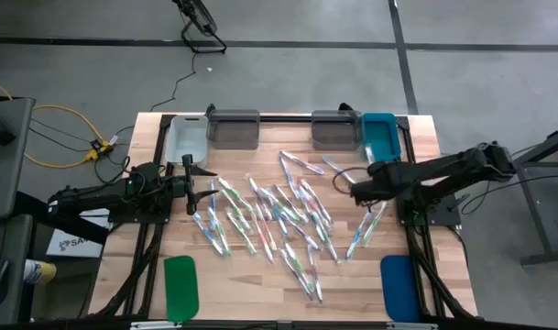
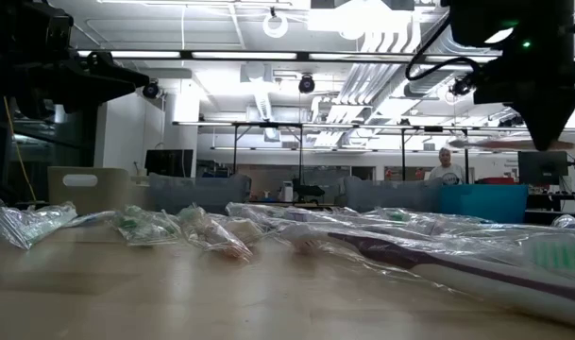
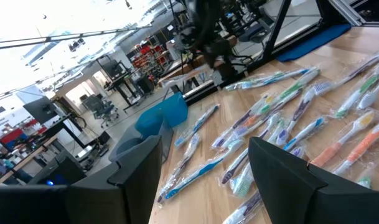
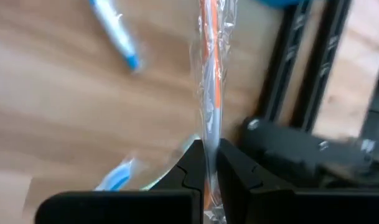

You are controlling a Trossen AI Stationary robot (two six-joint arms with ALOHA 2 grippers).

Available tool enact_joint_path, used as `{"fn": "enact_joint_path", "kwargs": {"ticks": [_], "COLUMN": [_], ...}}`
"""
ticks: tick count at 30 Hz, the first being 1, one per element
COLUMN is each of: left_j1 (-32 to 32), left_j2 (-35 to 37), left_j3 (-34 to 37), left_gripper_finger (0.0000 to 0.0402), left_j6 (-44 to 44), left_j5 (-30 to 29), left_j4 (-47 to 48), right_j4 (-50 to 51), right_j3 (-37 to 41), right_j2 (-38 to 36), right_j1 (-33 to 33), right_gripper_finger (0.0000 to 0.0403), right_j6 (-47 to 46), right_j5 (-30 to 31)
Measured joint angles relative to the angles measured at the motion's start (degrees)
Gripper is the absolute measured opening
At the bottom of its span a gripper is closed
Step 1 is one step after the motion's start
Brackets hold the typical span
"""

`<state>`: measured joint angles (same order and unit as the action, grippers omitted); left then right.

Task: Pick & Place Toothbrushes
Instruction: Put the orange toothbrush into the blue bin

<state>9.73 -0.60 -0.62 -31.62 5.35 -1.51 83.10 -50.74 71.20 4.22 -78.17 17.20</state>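
Several clear-wrapped toothbrushes (image 1: pixel 269 215) lie scattered flat on the wooden table (image 1: pixel 260 284), and also show in the left wrist view (image 3: pixel 289 118). My right gripper (image 1: pixel 361 188) hovers over the table's right part, pointing steeply down, shut on an orange-accented wrapped toothbrush (image 4: pixel 211 93). In the high view the gripper itself hides only part of that toothbrush. My left gripper (image 1: pixel 189 183) waits level at the table's left, open, with nothing between its fingers (image 3: pixel 282 180). My right gripper pinches the wrapped orange toothbrush between its two fingers (image 4: pixel 236 165), at a spot along its shaft (image 4: pixel 207 155). The fingers come from above, slanting down. The toothbrush lies about level, across the line of the fingers. Which end is held, I cannot tell.
Along the far edge stand a whitish bin (image 1: pixel 187 137), two grey bins (image 1: pixel 233 128) (image 1: pixel 335 128) and a teal bin (image 1: pixel 379 137). A green pad (image 1: pixel 180 286) and a blue pad (image 1: pixel 398 286) lie near the front edge. Black frame rails (image 4: pixel 301 74) run beside the right gripper.
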Motion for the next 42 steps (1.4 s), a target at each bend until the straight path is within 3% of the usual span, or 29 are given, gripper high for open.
{"fn": "enact_joint_path", "kwargs": {"ticks": [5, 15, 28, 34, 42], "left_j1": [0.01, 0.01, 0.0, 0.01, 0.01], "left_j2": [0.0, -0.02, -0.01, 0.0, -0.02], "left_j3": [0.0, 0.0, 0.0, 0.0, 0.0], "left_gripper_finger": [0.0232, 0.0232, 0.0232, 0.0232, 0.0232], "left_j6": [0.0, 0.0, 0.0, 0.0, 0.0], "left_j5": [0.01, -0.01, -0.01, -0.01, -0.03], "left_j4": [-0.01, -0.01, -0.01, -0.01, -0.01], "right_j4": [-0.87, -5.19, -18.03, -23.66, -25.54], "right_j3": [0.0, -0.09, -0.09, -0.09, -0.11], "right_j2": [-1.06, -0.55, -0.55, -0.48, 2.41], "right_j1": [-10.24, -31.59, -47.38, -52.06, -52.14], "right_gripper_finger": [0.0016, 0.0016, 0.0016, 0.0016, 0.0016], "right_j6": [11.92, 33.64, 63.84, 67.95, 64.16], "right_j5": [4.72, 7.06, 8.26, 8.39, 8.39]}}
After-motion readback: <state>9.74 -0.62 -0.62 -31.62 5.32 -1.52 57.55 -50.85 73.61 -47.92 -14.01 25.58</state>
